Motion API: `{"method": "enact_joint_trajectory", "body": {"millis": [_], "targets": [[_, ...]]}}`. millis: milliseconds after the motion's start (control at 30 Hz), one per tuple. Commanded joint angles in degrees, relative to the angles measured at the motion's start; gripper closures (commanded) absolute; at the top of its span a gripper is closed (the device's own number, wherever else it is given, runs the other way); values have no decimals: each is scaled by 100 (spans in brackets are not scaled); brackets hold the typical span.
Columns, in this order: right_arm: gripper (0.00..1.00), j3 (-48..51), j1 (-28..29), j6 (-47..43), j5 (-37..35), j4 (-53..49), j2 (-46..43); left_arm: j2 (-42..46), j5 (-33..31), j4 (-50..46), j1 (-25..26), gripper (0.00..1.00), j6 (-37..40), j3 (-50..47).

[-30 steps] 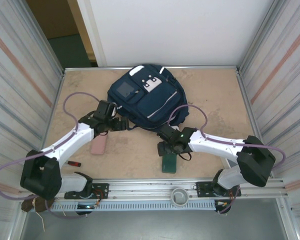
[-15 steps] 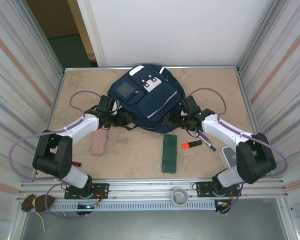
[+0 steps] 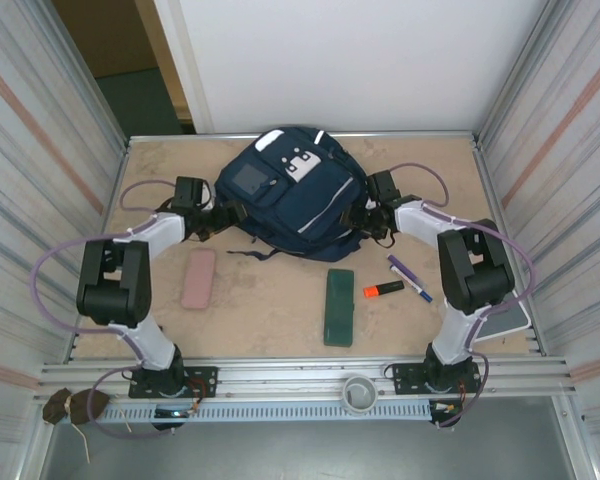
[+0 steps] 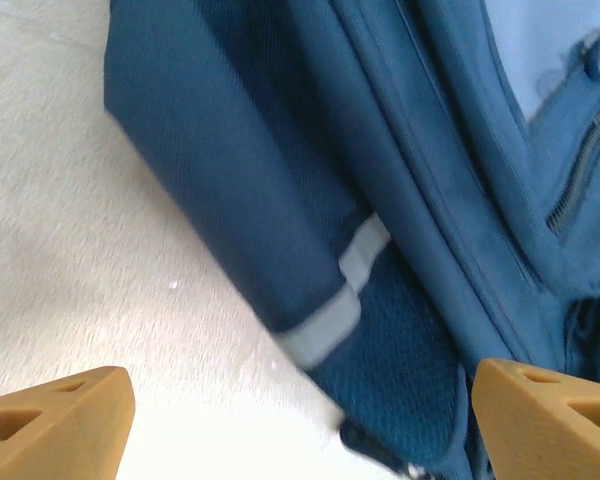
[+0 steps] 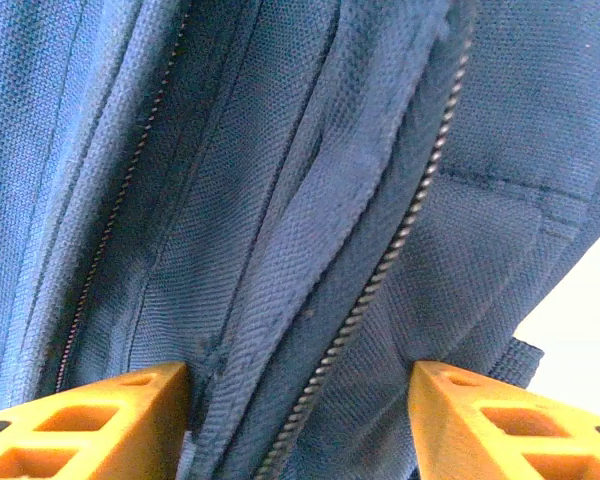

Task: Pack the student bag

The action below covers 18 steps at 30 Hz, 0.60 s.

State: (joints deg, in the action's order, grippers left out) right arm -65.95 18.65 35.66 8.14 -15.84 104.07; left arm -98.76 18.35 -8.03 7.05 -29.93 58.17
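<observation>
The student bag [image 3: 295, 195] lies flat on its back at the far middle of the counter [image 3: 430, 180], front pockets up and its top toward the rear wall. It is placed centrally, probably so both arms can reach a side of it.

The left gripper [image 3: 227, 216] sits at the bag's left flank. In the left wrist view its jaws stand wide apart and released, with the bag's side panel and pale stripe in front of them and nothing pinched. The right gripper [image 3: 363, 216] is pressed into the right flank. Its jaws straddle a fold of fabric beside a zip [image 5: 400, 240], likely to get the bag open. They have not yet bitten on the cloth.

The things to pack wait nearer the arms: a pink case [image 3: 198, 278] on the left, a green case [image 3: 339, 306] in the middle, and an orange marker [image 3: 383, 290] and purple pen [image 3: 408, 277] beside it.

There is bare counter on both sides of the bag. The ribbed side walls [image 3: 40, 150] hem in the elbows, and the bag's top sits close to the rear edge.
</observation>
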Motion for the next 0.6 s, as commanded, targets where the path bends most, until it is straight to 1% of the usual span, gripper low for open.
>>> {"method": "enact_joint_trajectory", "body": {"millis": [0,133,267,367,433,567], "targets": [[49,-410,-108,-434,-472,-116,341,-302,358,133,-115,18,-110,341],[50,-797,-194,-774,-679,-298,619,-611,563,223,-98,29,-135,454],[49,-1270,-249,-1107,-712,-477,887,-796,701,426,-88,47,-194,388],[45,-1693,-247,-1358,-840,-798,1011,-920,893,515,-89,59,-207,455],[42,-1844,-240,-1483,-1010,-1033,923,-952,1069,532,-90,67,-193,501],[34,-1775,-223,-1590,-1370,-1384,317,-804,1254,638,-81,84,-286,431]]}}
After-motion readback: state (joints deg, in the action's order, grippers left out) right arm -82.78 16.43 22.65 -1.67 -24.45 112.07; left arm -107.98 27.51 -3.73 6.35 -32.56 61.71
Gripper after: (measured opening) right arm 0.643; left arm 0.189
